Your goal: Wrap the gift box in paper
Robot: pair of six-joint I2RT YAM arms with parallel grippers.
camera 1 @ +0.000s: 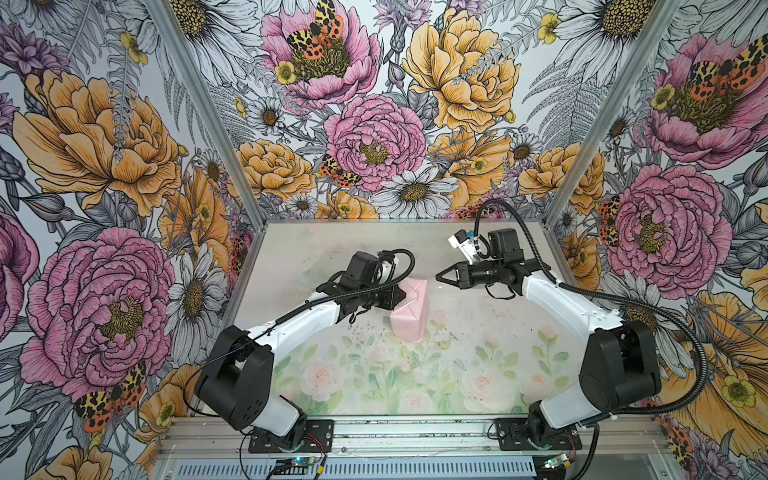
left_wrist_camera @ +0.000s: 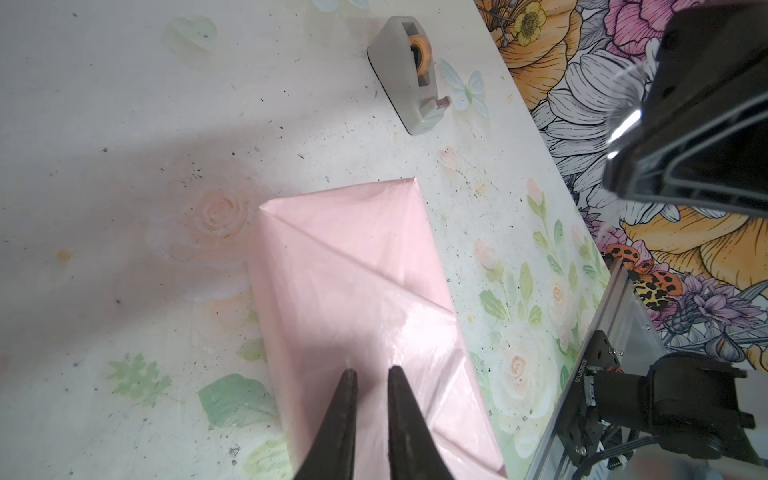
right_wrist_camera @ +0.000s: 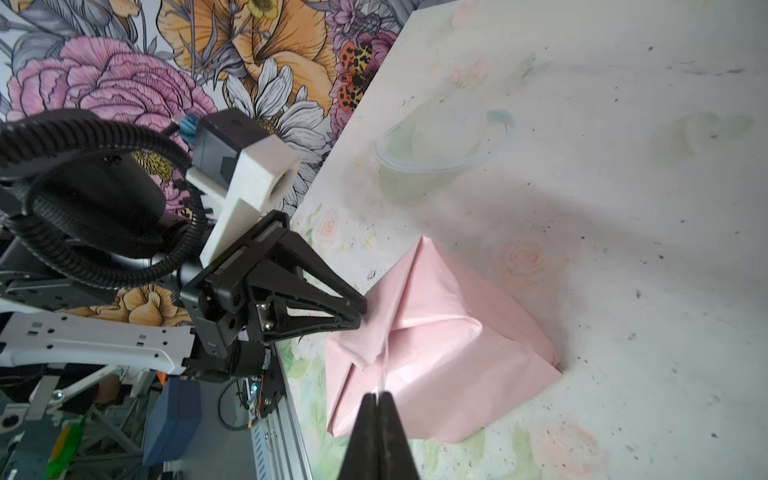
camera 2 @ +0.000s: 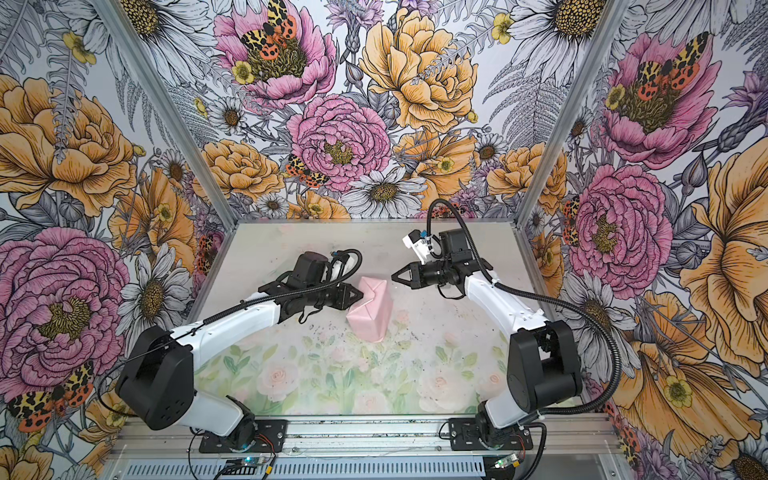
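Pink paper point(camera 1: 409, 309) all folded up on the counter point(camera 1: 478, 332), left pincer point(left_wrist_camera: 371, 372) barely open against it, right pincer point(camera 1: 438, 277) closed nearby.

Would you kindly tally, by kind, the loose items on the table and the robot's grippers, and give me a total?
Pink paper parcel: 1
Grey tape dispenser: 1
Clear ring-shaped item: 1
Grippers: 2, the left gripper and the right gripper
Total: 5
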